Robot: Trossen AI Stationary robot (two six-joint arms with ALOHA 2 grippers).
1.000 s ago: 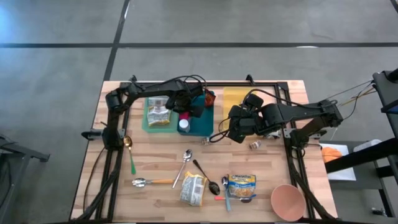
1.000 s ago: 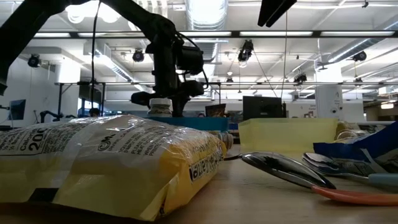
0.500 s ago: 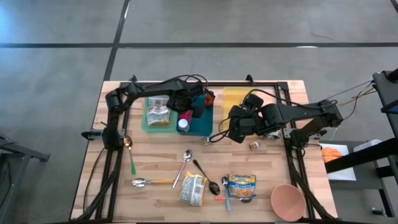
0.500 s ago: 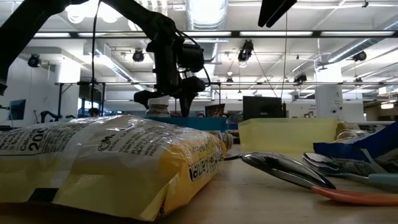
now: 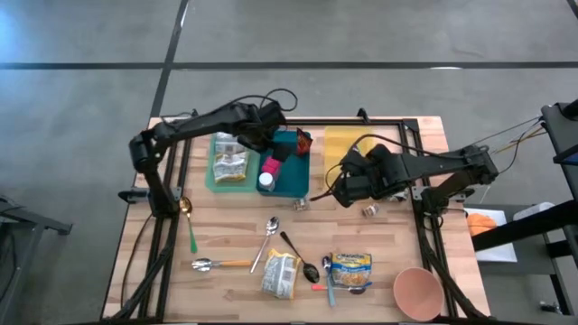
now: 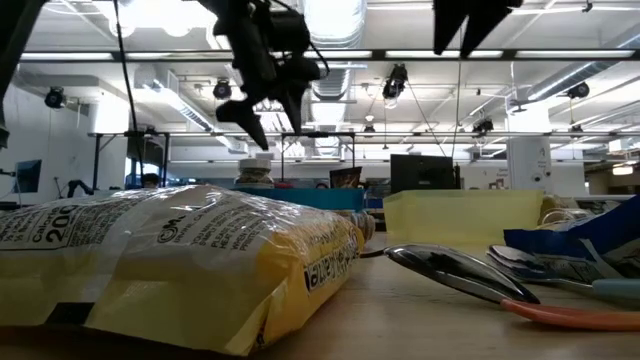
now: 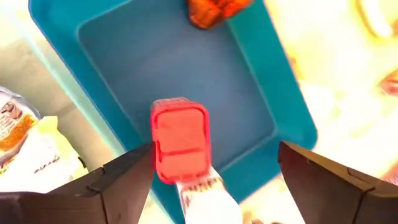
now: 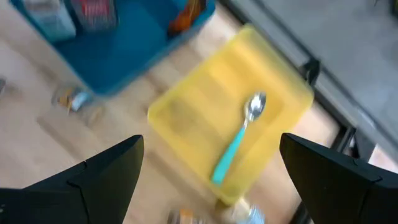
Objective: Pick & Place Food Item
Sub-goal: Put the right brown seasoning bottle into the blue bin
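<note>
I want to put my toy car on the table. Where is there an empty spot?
The wood right of the green-handled spoon is bare, and so is the corner right of the yellow tray. The pink bowl has free wood above it. The middle front is crowded with spoons and the snack bags.

Both claws (image 5: 274,153) (image 5: 344,185) open, empty

- We see a worktop (image 5: 226,244) of pale planked wood, matt.
- We see smooth plastic in the blue bin (image 7: 186,74).
- We see glossy crinkled film on the yellow bag (image 6: 200,260).
- We see polished metal spoons (image 6: 450,272).
</note>
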